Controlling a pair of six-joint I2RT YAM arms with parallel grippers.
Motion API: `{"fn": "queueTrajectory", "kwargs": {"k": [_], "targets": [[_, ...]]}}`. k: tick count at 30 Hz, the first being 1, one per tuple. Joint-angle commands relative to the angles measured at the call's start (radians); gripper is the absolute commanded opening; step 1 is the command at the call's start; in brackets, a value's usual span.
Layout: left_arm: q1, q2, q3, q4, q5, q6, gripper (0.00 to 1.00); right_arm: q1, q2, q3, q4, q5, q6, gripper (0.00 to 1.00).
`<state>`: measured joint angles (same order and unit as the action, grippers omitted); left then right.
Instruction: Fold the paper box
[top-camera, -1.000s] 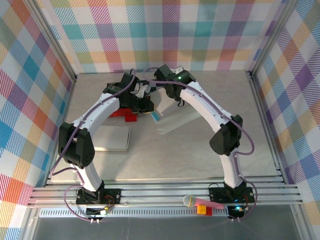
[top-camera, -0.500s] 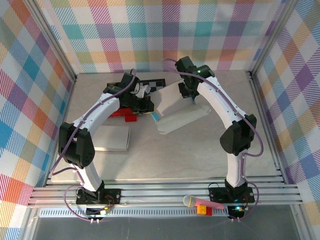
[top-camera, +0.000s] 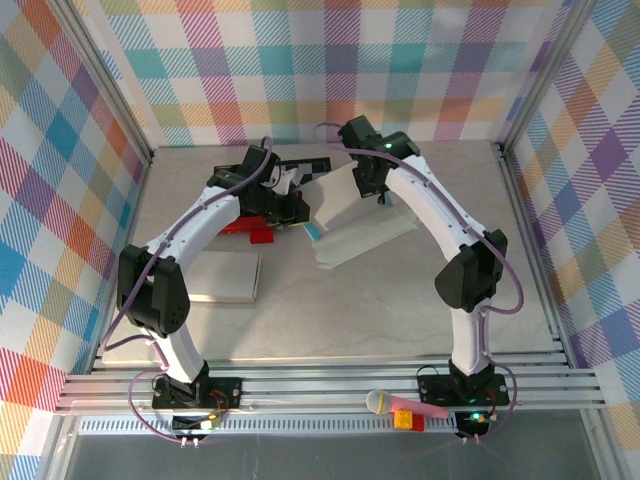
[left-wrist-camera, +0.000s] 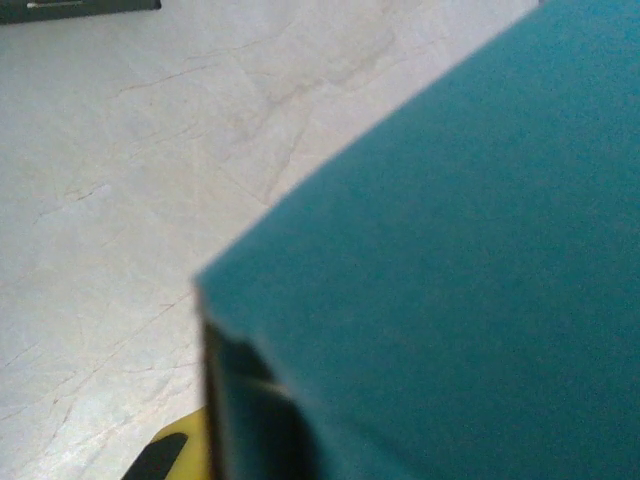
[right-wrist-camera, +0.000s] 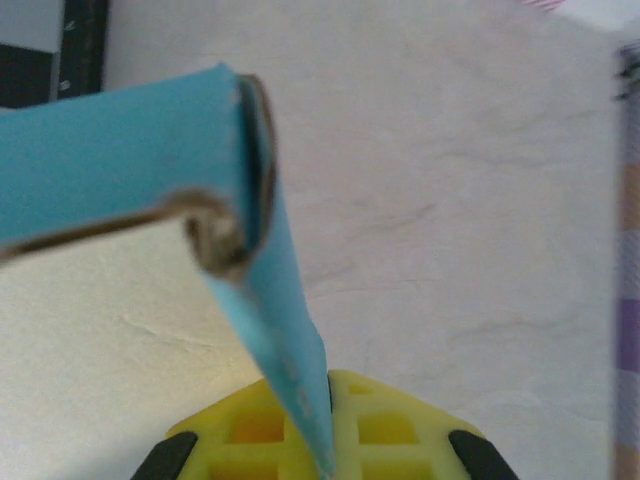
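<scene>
We see the table (top-camera: 300, 310) bearing the half-folded paper box (top-camera: 365, 225) toward 12 o'clock. Our right gripper (right-wrist-camera: 320, 445) pinches its teal flap. Our left gripper (top-camera: 298, 212) meets the box's 9 o'clock edge; we cannot tell its grip.

The counter (top-camera: 400, 300) lies open before me and rightward. The raised paper box (top-camera: 345, 205) stands between my arms; a white slab (top-camera: 225, 277) and red brick (top-camera: 248, 230) crowd my left.
</scene>
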<state>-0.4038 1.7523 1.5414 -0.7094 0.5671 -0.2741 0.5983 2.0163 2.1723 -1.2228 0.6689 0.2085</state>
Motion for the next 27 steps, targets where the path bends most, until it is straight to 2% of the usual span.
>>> {"fn": "queueTrajectory", "kwargs": {"k": [1,6,11,13,15,17,20,27], "targets": [[-0.013,-0.002,0.033,-0.008,0.04,-0.019,0.0,0.047,0.059,0.021,-0.086,0.344,0.07,0.0],[-0.015,0.004,0.031,0.008,0.051,-0.037,0.0,0.104,0.097,-0.008,-0.118,0.451,0.096,0.0],[-0.016,0.01,0.034,0.006,0.056,-0.037,0.0,0.118,0.105,0.011,-0.099,0.45,0.061,0.0],[-0.017,0.011,0.031,0.002,0.057,-0.035,0.0,0.116,0.089,0.02,-0.073,0.41,0.034,0.04],[-0.017,0.01,0.029,-0.001,0.056,-0.031,0.0,0.111,0.061,0.024,-0.037,0.351,0.005,0.11],[-0.017,0.01,0.025,-0.005,0.054,-0.027,0.0,0.103,0.029,0.028,0.007,0.287,-0.033,0.24],[-0.017,0.007,0.018,-0.005,0.053,-0.025,0.0,0.089,0.012,0.058,0.022,0.211,-0.056,0.32],[-0.018,0.003,0.019,-0.009,0.048,-0.023,0.0,0.055,0.027,0.107,-0.015,0.137,-0.026,0.34]]}}
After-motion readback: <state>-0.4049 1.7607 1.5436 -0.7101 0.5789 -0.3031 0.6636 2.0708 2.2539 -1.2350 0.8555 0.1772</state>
